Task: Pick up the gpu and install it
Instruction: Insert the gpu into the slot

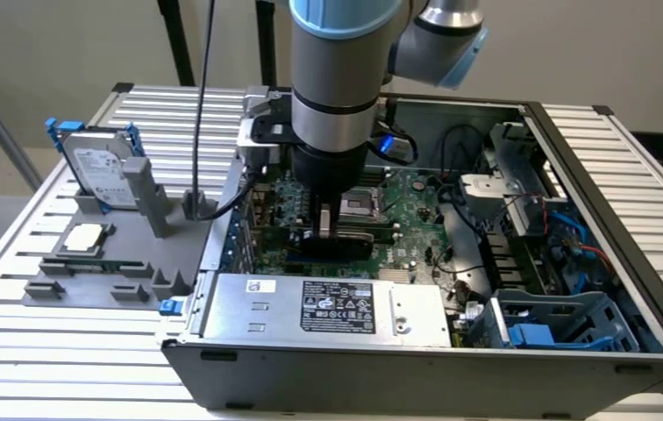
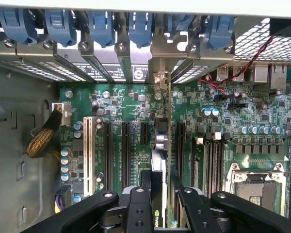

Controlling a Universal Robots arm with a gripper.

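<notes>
My gripper [image 1: 329, 224] is down inside the open computer case [image 1: 612, 175], shut on the gpu [image 1: 334, 243]. The gpu is a thin black card that stands on edge over the green motherboard [image 1: 414, 206]. In the wrist view the gpu [image 2: 160, 141] shows edge-on between my black fingers [image 2: 138, 201]. It runs along an expansion slot, and its silver bracket [image 2: 160, 80] meets the rear slot panel. I cannot tell whether the card is fully down in the slot. My gripper [image 2: 161, 194] grips it near its middle.
A power supply [image 1: 331, 307] lies along the case's near side, with a blue drive cage [image 1: 554, 329] beside it. The CPU socket [image 2: 257, 187] sits next to the slots. Blue latches [image 2: 102, 24] line the rear panel. Outside the case, a hard drive [image 1: 103, 171] stands in a grey fixture [image 1: 97, 281].
</notes>
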